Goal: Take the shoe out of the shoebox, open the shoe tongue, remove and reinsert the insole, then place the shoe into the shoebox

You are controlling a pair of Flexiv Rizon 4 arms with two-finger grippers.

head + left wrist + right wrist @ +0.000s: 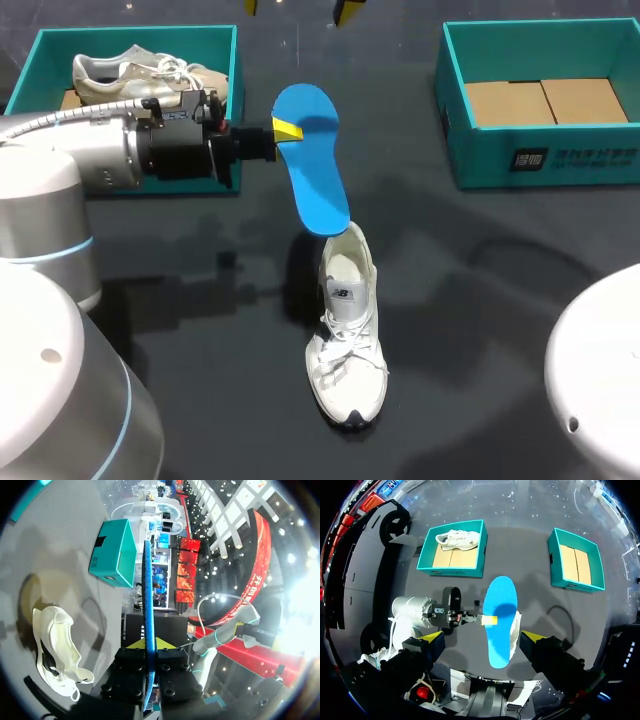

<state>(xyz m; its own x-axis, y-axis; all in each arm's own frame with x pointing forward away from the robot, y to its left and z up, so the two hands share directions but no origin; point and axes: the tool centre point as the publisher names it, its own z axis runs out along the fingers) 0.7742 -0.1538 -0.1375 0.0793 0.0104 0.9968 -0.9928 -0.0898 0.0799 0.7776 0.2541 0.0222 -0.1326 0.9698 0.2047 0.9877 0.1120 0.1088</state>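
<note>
Left box (25, 75) holds a second shoe (120, 75), right box (560, 160) cardboard (545, 102) — my left gripper (285, 130) is clamped on the insole (312, 160), over the shoe (348, 340) on the table (500, 300) — right gripper (482, 636) spread wide, holding nothing.

The blue insole (312, 170) covers the heel of the white shoe (348, 340) on the counter (480, 300). From the right wrist, only a sliver of that shoe shows beside the insole. The left arm (100, 160) hides most of the near wall of the left shoebox (40, 60) and part of the second shoe (120, 75) inside. The right arm (600, 390) is cut off at the near right corner. From the left wrist the insole is edge-on, and the shoe's tongue is perhaps pulled open.
</note>
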